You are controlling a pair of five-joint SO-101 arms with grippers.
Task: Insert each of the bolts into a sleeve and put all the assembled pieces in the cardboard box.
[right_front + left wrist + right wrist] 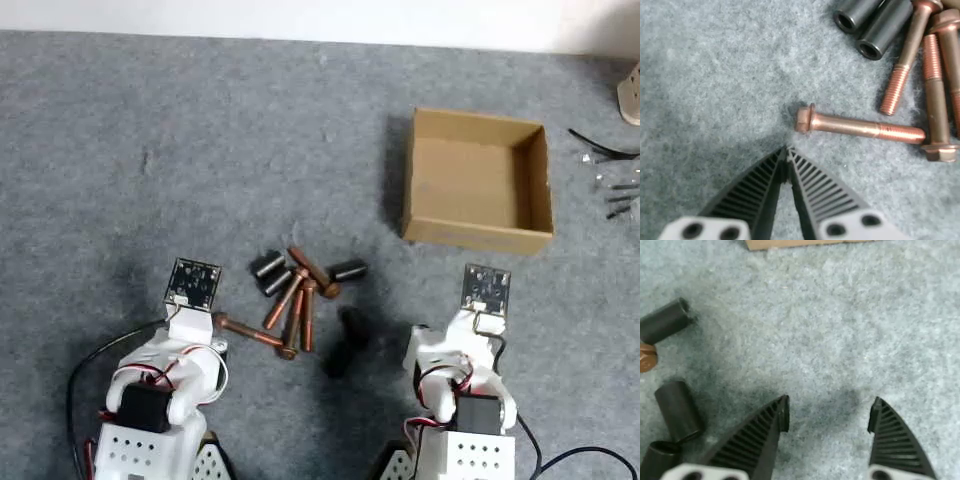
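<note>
Left gripper [786, 149], ribbed, near coppery threaded bolt [860, 127]

I see copper bolts [295, 305], black sleeves [268, 266], tan cardboard box [478, 238], mottled grey carpet [150, 150], white arms [170, 380], black ribbed left gripper [786, 152].

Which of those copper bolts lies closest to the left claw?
The lone bolt lying crosswise just beyond the shut left claw, its head nearest the tips; the other bolts sit bunched farther off.
</note>
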